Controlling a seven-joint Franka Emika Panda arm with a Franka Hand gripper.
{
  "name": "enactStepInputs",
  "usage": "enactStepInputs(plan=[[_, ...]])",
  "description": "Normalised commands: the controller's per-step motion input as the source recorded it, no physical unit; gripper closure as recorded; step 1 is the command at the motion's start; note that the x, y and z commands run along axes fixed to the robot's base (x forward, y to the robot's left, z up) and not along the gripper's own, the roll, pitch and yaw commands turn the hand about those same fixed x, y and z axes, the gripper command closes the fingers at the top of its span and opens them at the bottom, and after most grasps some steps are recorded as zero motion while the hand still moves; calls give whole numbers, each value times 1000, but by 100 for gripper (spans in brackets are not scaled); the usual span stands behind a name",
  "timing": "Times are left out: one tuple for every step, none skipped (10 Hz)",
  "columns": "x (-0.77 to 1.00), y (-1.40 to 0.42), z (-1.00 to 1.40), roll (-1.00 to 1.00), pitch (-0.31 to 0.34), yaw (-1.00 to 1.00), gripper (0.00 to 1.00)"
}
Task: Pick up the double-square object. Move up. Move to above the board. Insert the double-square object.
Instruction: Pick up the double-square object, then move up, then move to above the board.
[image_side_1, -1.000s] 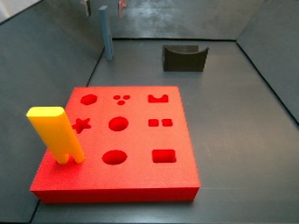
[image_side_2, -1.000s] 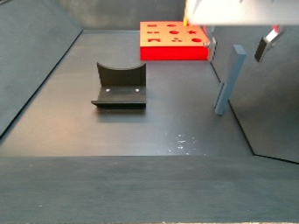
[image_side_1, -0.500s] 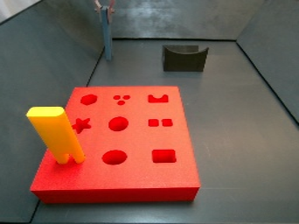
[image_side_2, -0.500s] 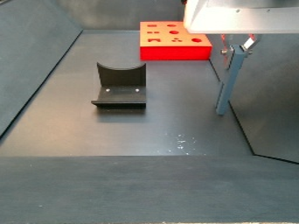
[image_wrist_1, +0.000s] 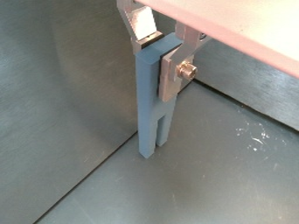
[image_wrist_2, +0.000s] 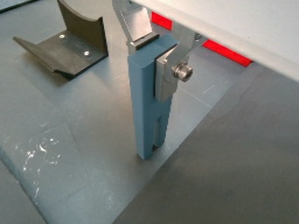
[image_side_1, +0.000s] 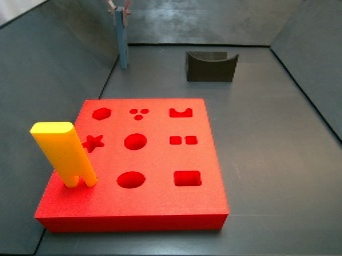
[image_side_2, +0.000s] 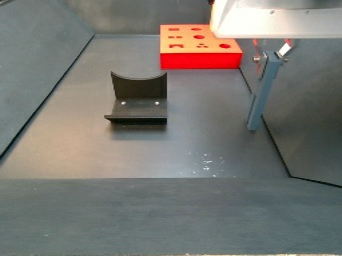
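I see the double-square object (image_wrist_2: 152, 96) standing upright on the tabletop (image_wrist_2: 246, 157) by the wall, well apart from the board (image_side_1: 134, 160). My gripper (image_wrist_2: 155, 54) sits at its top, fingers (image_wrist_2: 172, 73) flanking it; they are clenched on it. One bar, one board, one yellow post (image_side_1: 60, 152), one fixture (image_side_2: 136, 97).

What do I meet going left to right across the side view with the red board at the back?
Fixture → board → double-square object, standing on the floor with the pincer at its top.
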Motion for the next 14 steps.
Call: enactStepInputs(plan=[[0, 0, 0, 0, 0, 0, 100], [0, 0, 0, 0, 0, 0, 100], [0, 0, 0, 0, 0, 0, 100], [0, 0, 0, 0, 0, 0, 100], [0, 0, 0, 0, 0, 0, 100], [0, 0, 833, 0, 0, 0, 100], [-6, 57, 789, 29, 26, -47, 100], [-15, 55, 727, 35, 41, -50, 100], [-10, 40, 570, 48, 60, -47, 100], [-9, 36, 438, 56, 68, -36, 100], [-9, 27, 256, 63, 72, -20, 100], [-531, 43, 1000, 253, -171, -76, 100], [-563, 41, 1000, 252, -185, -57, 100], [-568, 29, 1000, 214, -181, -37, 100]])
